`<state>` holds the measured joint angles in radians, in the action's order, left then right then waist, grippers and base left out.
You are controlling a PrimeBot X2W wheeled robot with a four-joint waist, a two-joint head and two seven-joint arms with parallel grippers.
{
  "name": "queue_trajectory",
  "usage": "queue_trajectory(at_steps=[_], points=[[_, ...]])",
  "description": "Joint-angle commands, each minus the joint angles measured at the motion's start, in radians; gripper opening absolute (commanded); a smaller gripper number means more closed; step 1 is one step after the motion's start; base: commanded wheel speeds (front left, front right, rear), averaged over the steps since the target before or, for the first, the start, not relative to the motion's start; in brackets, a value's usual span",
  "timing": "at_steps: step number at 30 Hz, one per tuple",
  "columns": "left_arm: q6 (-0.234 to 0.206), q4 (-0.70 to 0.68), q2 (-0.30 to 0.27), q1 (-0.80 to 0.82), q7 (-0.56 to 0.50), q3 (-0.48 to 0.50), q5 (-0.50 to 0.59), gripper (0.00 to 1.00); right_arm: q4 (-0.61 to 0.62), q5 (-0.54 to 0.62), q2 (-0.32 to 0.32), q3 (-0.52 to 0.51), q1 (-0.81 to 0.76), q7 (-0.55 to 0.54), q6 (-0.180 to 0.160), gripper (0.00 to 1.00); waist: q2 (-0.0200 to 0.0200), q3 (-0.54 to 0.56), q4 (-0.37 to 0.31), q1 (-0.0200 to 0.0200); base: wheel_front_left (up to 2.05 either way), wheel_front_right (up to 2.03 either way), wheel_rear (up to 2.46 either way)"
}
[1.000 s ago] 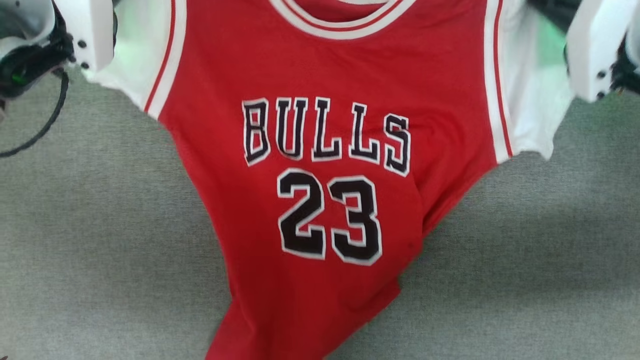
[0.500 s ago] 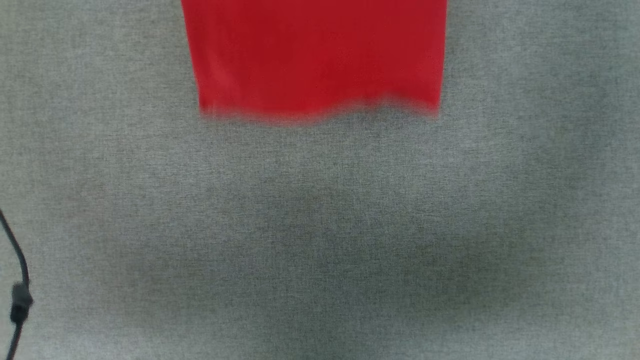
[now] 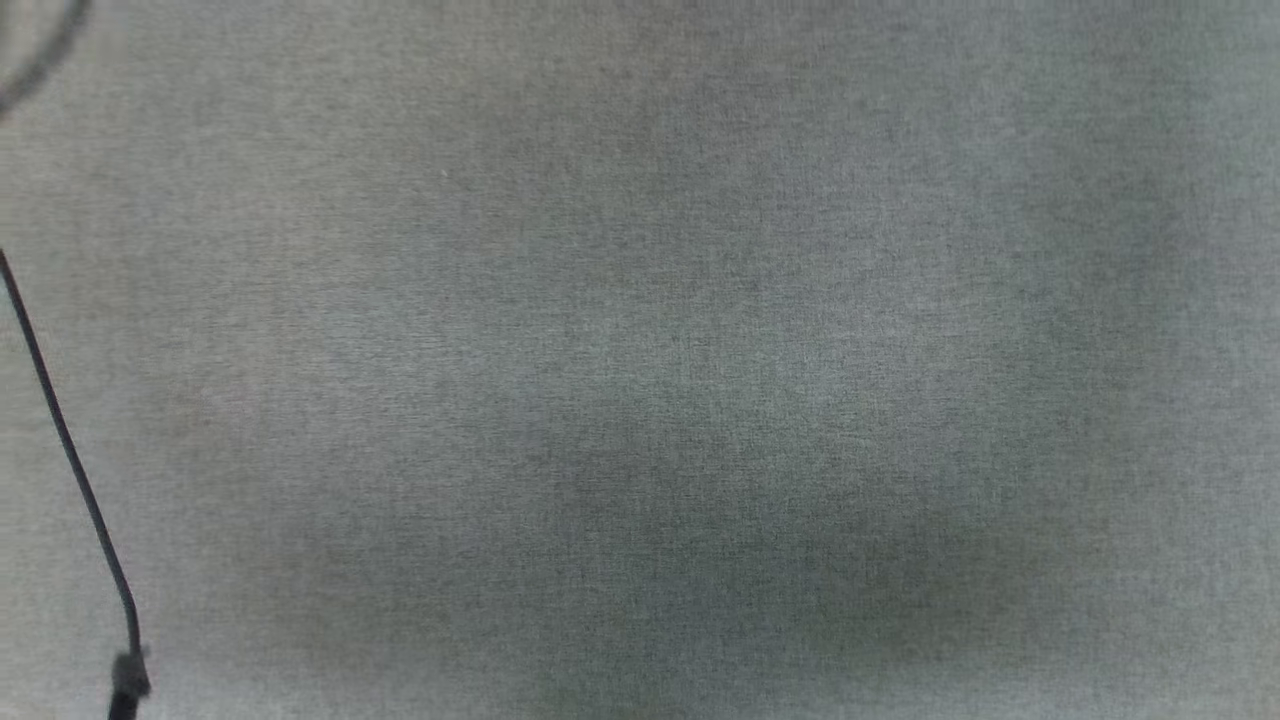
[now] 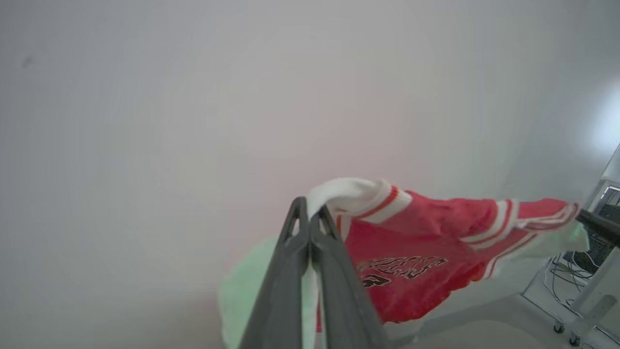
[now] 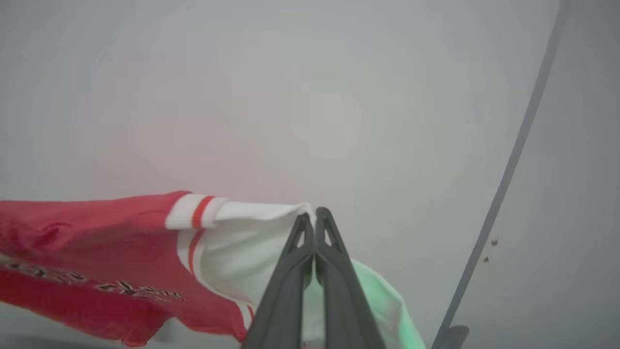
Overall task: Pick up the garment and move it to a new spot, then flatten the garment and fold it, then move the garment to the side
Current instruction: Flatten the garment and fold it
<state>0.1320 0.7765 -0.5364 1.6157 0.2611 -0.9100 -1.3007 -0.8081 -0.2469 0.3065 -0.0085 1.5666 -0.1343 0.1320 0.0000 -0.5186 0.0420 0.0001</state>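
The garment (image 4: 426, 252), a red jersey with white-and-red striped trim and black lettering, hangs stretched in the air between my two grippers. In the left wrist view my left gripper (image 4: 308, 213) is shut on a white shoulder corner of it. In the right wrist view my right gripper (image 5: 315, 215) is shut on the other white shoulder corner, and the garment (image 5: 97, 252) trails off to that view's left. A pale wall is behind it in both wrist views.
The head view looks down on a grey cloth-covered table (image 3: 700, 380) with a thin black cable (image 3: 70, 460) along its left edge. A white frame on castors with cables (image 4: 581, 291) stands at the right of the left wrist view.
The garment has gone up and out of the head view: a second ago its front was there, half a second ago only its hem. Both grippers stay shut.
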Motion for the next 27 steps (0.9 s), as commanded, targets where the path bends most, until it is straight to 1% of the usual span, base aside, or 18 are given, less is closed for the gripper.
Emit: queue_trajectory(at_steps=[1, 4, 6, 7, 8, 9, 10, 12, 13, 16, 18, 19, 24, 27], points=[[-0.003, -0.014, -0.014, -0.027, 0.005, 0.013, -0.023, 0.00, 0.000, -0.018, 0.000, 0.011, -0.040, -0.005, -0.003, 0.00, 0.0000, 0.014, 0.004, -0.0001, 0.00, 0.00, 0.00], [-0.003, -0.085, -0.022, -0.179, 0.005, 0.024, -0.098, 0.00, 0.040, -0.080, 0.023, 0.060, -0.167, 0.002, -0.003, 0.00, 0.0000, 0.037, 0.005, -0.0001, 0.00, 0.00, 0.00], [-0.003, -0.159, -0.026, -0.291, 0.005, 0.033, -0.155, 0.00, 0.085, -0.131, 0.039, 0.089, -0.277, -0.003, -0.003, 0.00, 0.0000, 0.052, 0.010, -0.0001, 0.00, 0.00, 0.00], [-0.003, -0.192, -0.041, -0.340, 0.005, 0.042, -0.166, 0.00, 0.115, -0.155, 0.051, 0.101, -0.334, -0.013, -0.003, 0.00, 0.0000, 0.059, 0.013, -0.0001, 0.00, 0.00, 0.00], [-0.003, -0.220, -0.054, -0.390, 0.006, 0.071, -0.184, 0.00, 0.145, -0.179, 0.065, 0.111, -0.390, -0.022, -0.003, 0.00, 0.0000, 0.065, 0.015, -0.0001, 0.00, 0.00, 0.00], [-0.003, -0.257, -0.049, -0.454, 0.005, 0.078, -0.199, 0.00, 0.181, -0.205, 0.083, 0.114, -0.452, -0.032, -0.003, 0.00, 0.0000, 0.074, 0.021, -0.0001, 0.00, 0.00, 0.00], [-0.002, -0.286, -0.057, -0.512, 0.005, 0.072, -0.186, 0.00, 0.219, -0.231, 0.091, 0.114, -0.508, -0.045, -0.003, 0.00, 0.0000, 0.078, 0.021, -0.0001, 0.00, 0.00, 0.00], [-0.003, -0.335, -0.062, -0.618, 0.005, 0.091, -0.185, 0.00, 0.295, -0.265, 0.123, 0.109, -0.635, -0.076, -0.003, 0.00, 0.0000, 0.090, 0.023, -0.0001, 0.00, 0.00, 0.00], [-0.003, -0.366, -0.066, -0.668, 0.005, 0.090, -0.171, 0.00, 0.335, -0.284, 0.134, 0.102, -0.696, -0.092, -0.003, 0.00, 0.0000, 0.098, 0.025, -0.0001, 0.00, 0.00, 0.00], [-0.003, -0.471, -0.069, -0.821, 0.005, 0.101, -0.177, 0.00, 0.466, -0.327, 0.159, 0.071, -0.879, -0.156, -0.003, 0.00, 0.0000, 0.118, 0.032, -0.0001, 0.00, 0.00, 0.00], [-0.003, -0.530, -0.086, -0.911, 0.005, 0.093, -0.172, 0.00, 0.558, -0.354, 0.168, 0.041, -0.999, -0.214, -0.003, 0.00, 0.0000, 0.131, 0.035, -0.0001, 0.00, 0.00, 0.00], [-0.003, -0.588, -0.096, -0.993, 0.005, 0.080, -0.161, 0.00, 0.654, -0.383, 0.167, 0.006, -1.121, -0.278, -0.003, 0.00, 0.0000, 0.148, 0.039, -0.0001, 0.00, 0.00, 0.00], [-0.003, -0.707, -0.149, -1.180, 0.005, 0.072, -0.131, 0.00, 0.890, -0.432, 0.139, -0.106, -1.408, -0.440, -0.003, 0.00, 0.0000, 0.179, 0.044, -0.0001, 0.00, 0.00, 0.00], [-0.003, -0.772, -0.203, -1.272, 0.005, 0.060, -0.113, 0.00, 1.022, -0.452, 0.107, -0.164, -1.552, -0.527, -0.002, 0.00, 0.0000, 0.185, 0.042, -0.0001, 0.00, 0.00, 0.00]])
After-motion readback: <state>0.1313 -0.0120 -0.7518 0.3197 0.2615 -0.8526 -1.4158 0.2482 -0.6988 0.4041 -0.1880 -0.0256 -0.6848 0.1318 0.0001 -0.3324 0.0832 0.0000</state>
